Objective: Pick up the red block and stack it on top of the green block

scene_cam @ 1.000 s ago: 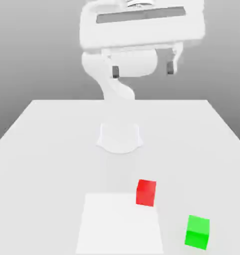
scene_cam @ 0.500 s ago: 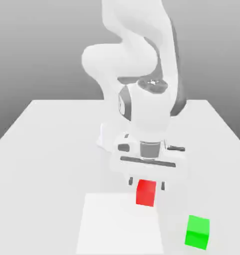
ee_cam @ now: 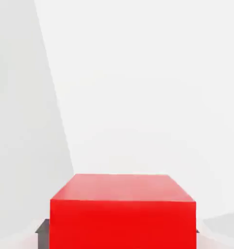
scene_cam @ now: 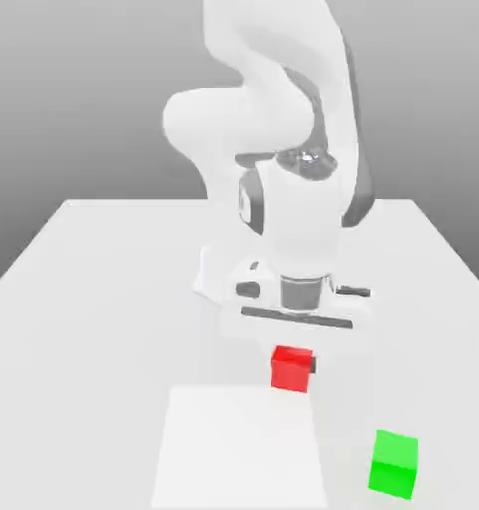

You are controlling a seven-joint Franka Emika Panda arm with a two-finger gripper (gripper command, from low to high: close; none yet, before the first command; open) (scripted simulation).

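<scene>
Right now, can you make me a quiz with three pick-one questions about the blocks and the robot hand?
1. Where is the green block?
A. On the table, toward the exterior view's right of the red block
B. On top of the red block
C. Behind the arm's base

2. How many blocks are there?
A. One
B. Two
C. Four

3. What is the gripper doing?
A. Shut on the red block
B. Open, high above the table
C. Shut on the green block

Answers:
1 A: it sits alone on the table, nearer the camera.
2 B: one red, one green.
3 A: dark fingertips press the red block's sides.
</scene>
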